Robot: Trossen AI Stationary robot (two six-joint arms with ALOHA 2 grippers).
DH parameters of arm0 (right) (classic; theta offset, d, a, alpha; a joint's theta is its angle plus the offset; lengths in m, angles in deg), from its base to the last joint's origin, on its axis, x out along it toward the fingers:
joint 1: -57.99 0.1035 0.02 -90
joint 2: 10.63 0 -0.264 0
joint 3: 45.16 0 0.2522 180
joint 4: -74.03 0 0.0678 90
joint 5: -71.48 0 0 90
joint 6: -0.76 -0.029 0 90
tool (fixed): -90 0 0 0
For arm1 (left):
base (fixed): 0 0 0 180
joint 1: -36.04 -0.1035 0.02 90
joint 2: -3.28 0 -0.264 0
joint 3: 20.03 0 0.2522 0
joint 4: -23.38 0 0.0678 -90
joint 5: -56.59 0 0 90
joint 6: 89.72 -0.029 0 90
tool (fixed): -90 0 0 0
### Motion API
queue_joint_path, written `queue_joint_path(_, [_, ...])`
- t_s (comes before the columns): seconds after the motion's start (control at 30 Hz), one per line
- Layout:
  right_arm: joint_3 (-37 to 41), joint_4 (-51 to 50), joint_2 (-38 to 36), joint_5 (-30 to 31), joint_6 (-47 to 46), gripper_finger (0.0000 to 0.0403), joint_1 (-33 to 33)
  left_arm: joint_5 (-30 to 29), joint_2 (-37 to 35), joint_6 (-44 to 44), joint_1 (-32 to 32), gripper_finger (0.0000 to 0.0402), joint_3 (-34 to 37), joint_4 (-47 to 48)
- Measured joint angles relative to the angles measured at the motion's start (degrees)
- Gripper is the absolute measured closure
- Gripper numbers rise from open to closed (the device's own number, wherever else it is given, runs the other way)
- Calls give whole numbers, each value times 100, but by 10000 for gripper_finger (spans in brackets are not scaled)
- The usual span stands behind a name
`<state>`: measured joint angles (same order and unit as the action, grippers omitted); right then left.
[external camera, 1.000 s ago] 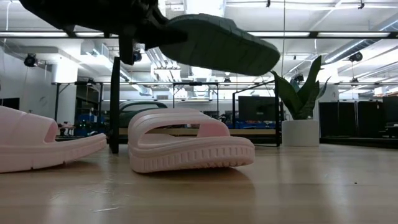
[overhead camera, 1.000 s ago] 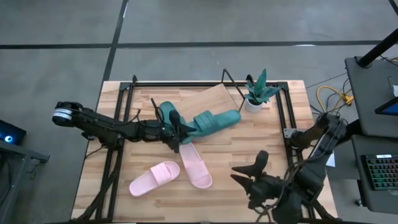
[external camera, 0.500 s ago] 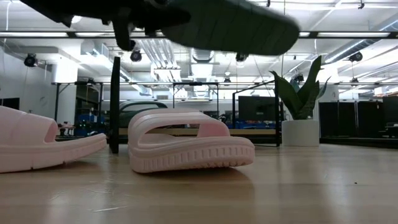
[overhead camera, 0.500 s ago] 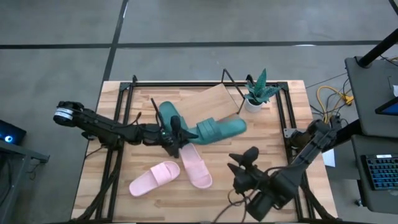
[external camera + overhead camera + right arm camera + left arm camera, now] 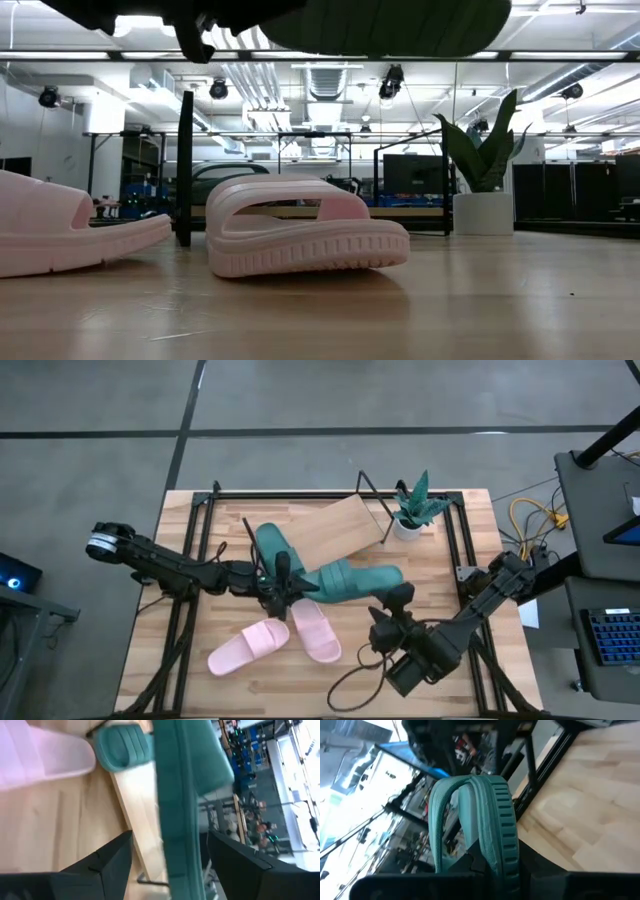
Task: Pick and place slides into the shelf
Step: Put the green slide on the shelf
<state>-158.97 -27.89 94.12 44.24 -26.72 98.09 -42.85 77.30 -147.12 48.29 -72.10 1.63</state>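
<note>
On the left side of the table (image 5: 440, 575), the left arm reaches in toward the middle, and the left gripper (image 5: 283, 582) is clamped on the toe end of a dark green slide (image 5: 355, 579), holding it in the air. The low view shows this best: the slide's dark sole (image 5: 385, 22) hangs at the top of the picture, clear of the tabletop, which the high view alone cannot settle. The left wrist view adds the slide's ribbed edge and arched strap (image 5: 487, 827) rising right out of that gripper's grip.

Just behind the left gripper, the second green slide (image 5: 271, 545) lies just left of the shelf (image 5: 345, 525), a slanted light board at the far middle. Nearer the front, the pink pair rests flat on the wood: one pink slide (image 5: 247, 645) to the left, the other pink slide (image 5: 314, 630) just right of it, the left one's toe end close to the other's heel end. In the low view they stand side by side, slightly apart.

To the right, the right gripper (image 5: 392, 612) sits just near of the held slide's heel end, its fingers (image 5: 112, 857) spread wide apart; the right wrist view shows the green slide running between them, with no contact visible.

A potted plant (image 5: 412, 510) stands at the far right, beside the shelf.
</note>
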Motion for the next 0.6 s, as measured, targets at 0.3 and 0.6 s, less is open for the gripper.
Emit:
queue_joint_path(0.3, [0, -191, 18, -468, -258, 164, -303, 149, 0, 0, 14, 384, -31, -203])
queue_joint_path(0.6, [0, -184, 13, -428, -248, 252, -444, 234, -2, 6, 18, 381, -11, -221])
